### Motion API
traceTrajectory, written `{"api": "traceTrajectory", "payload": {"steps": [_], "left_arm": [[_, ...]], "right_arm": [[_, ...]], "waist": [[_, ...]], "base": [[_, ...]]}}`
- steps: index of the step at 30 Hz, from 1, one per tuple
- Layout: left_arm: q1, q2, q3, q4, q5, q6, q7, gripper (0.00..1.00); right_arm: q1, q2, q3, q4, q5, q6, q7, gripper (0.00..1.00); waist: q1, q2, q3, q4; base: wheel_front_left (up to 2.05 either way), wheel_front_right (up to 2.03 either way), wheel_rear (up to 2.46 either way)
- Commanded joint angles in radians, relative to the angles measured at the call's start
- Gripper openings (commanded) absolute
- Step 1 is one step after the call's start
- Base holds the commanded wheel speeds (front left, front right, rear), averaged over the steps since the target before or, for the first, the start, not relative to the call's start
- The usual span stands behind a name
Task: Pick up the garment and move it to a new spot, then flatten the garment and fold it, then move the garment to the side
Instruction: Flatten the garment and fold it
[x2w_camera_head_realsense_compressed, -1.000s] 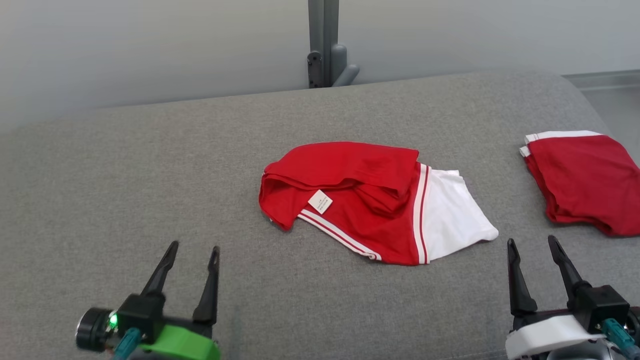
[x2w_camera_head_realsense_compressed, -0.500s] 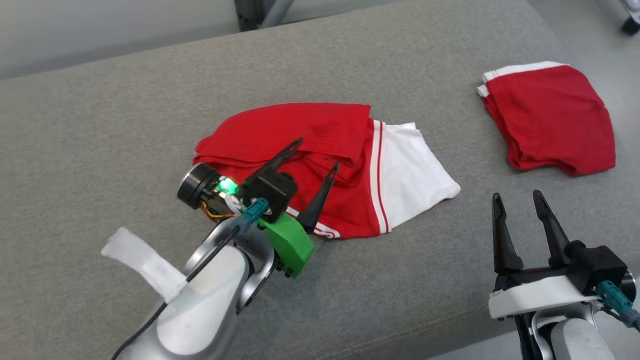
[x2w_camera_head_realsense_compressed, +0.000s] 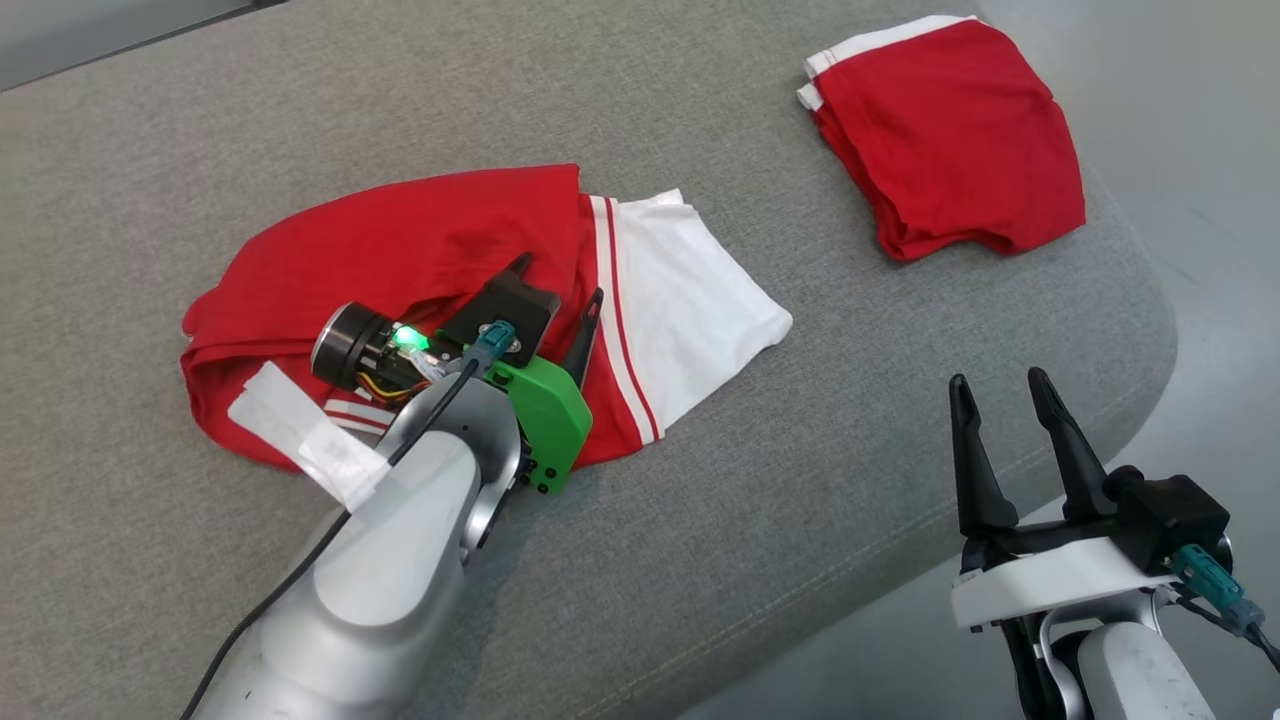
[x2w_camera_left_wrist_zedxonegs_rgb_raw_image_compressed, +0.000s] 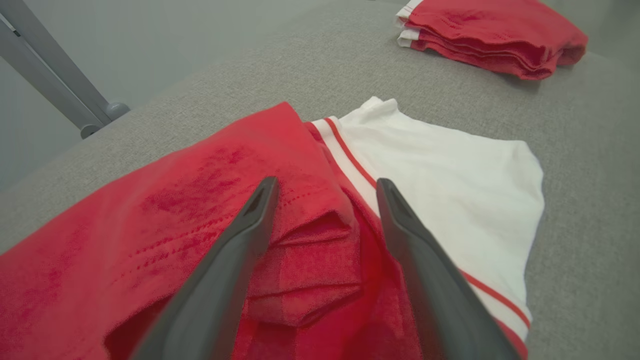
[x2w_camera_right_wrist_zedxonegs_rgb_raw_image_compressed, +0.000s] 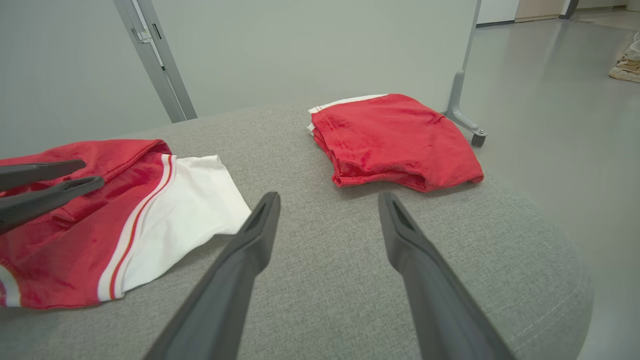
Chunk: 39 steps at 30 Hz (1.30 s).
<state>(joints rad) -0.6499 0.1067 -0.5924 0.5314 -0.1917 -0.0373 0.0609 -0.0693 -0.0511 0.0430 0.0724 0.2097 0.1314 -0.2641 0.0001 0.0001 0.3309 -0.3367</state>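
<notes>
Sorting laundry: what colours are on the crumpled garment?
Red garment, white end section, striped trim; left wrist view best.

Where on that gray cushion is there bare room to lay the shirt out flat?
Bare fabric lies across the gray cushion left of and behind the crumpled garment, and along the near edge before it. The strip between it and the folded red garment is narrower. Crowded: the middle, under the left jaws.

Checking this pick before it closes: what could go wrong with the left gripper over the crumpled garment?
The left gripper, fingers open, straddles one bunched red fold of the garment; closing may pinch only that layer, so it might lift tangled. The folded red pile lies near the rounded edge of the grey cushion; a wide carry could knock it.
</notes>
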Motion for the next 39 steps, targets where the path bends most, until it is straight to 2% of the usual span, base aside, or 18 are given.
{"api": "traceTrajectory", "payload": {"steps": [1, 3, 4, 5, 8, 9, 16, 23, 28, 32, 35, 39], "left_arm": [[-0.024, -0.002, 0.007, 0.023, 0.0, 0.018, -0.008, 1.0], [-0.031, -0.002, 0.012, 0.044, -0.003, 0.027, -0.009, 1.0], [-0.035, 0.0, 0.014, 0.056, -0.006, 0.029, -0.005, 0.88], [-0.037, -0.001, 0.021, 0.063, -0.015, 0.033, -0.006, 0.57], [-0.046, -0.005, 0.034, 0.081, -0.031, 0.04, -0.015, 0.08], [-0.049, -0.007, 0.036, 0.084, -0.035, 0.04, -0.018, 0.0], [-0.068, -0.01, 0.064, 0.101, -0.074, 0.043, -0.021, 0.0], [-0.193, -0.022, 0.161, 0.001, -0.171, 0.039, -0.034, 0.0], [-0.337, 0.005, 0.201, -0.128, -0.214, 0.009, 0.046, 0.0], [-0.39, 0.024, 0.22, -0.235, -0.237, -0.003, 0.1, 0.0], [-0.374, 0.036, 0.239, -0.34, -0.275, -0.001, 0.146, 0.0], [-0.263, 0.051, 0.259, -0.514, -0.347, 0.014, 0.216, 0.0]], "right_arm": [[-0.001, 0.001, 0.003, 0.002, 0.005, -0.002, 0.0, 1.0], [0.0, 0.001, 0.004, 0.003, 0.007, -0.002, 0.0, 1.0], [-0.002, 0.001, 0.005, 0.005, 0.007, -0.002, 0.0, 1.0], [-0.004, 0.001, 0.006, 0.005, 0.008, -0.002, 0.0, 1.0], [-0.008, 0.001, 0.005, 0.006, 0.008, -0.002, 0.0, 1.0], [-0.007, 0.001, 0.004, 0.006, 0.008, -0.002, 0.0, 1.0], [-0.003, 0.001, 0.006, 0.009, 0.006, -0.002, 0.0, 1.0], [0.017, 0.001, -0.009, 0.014, -0.002, -0.002, 0.0, 1.0], [0.027, 0.0, -0.022, 0.015, -0.009, -0.002, 0.0, 1.0], [0.036, 0.0, -0.036, 0.015, -0.01, -0.002, 0.0, 1.0], [0.048, 0.0, -0.047, 0.017, -0.008, -0.002, 0.0, 1.0], [0.062, 0.0, -0.054, 0.018, -0.005, -0.002, 0.0, 1.0]], "waist": [[-0.0001, -0.0001, 0.028, -0.042], [-0.0001, -0.0001, 0.025, -0.043], [-0.0001, -0.0001, 0.024, -0.044], [-0.0001, -0.0001, 0.022, -0.046], [-0.0001, -0.0001, 0.017, -0.046], [-0.0001, -0.0001, 0.015, -0.046], [-0.0001, -0.0001, 0.005, -0.045], [-0.0001, -0.0001, -0.025, -0.031], [-0.0001, -0.0001, -0.061, -0.009], [-0.0001, -0.0001, -0.087, 0.008], [-0.0001, -0.0001, -0.106, 0.027], [-0.0001, -0.0001, -0.124, 0.055]], "base": [[0.0, 0.0, 0.0], [0.0, 0.0, 0.0], [0.0, 0.0, 0.0], [0.0, 0.0, 0.0], [0.0, 0.0, 0.0], [0.0, 0.0, 0.0], [0.0, 0.0, 0.0], [0.0, 0.0, 0.0], [0.0, 0.0, 0.0], [0.0, 0.0, 0.0], [0.0, 0.0, 0.0], [0.0, 0.0, 0.0]]}}
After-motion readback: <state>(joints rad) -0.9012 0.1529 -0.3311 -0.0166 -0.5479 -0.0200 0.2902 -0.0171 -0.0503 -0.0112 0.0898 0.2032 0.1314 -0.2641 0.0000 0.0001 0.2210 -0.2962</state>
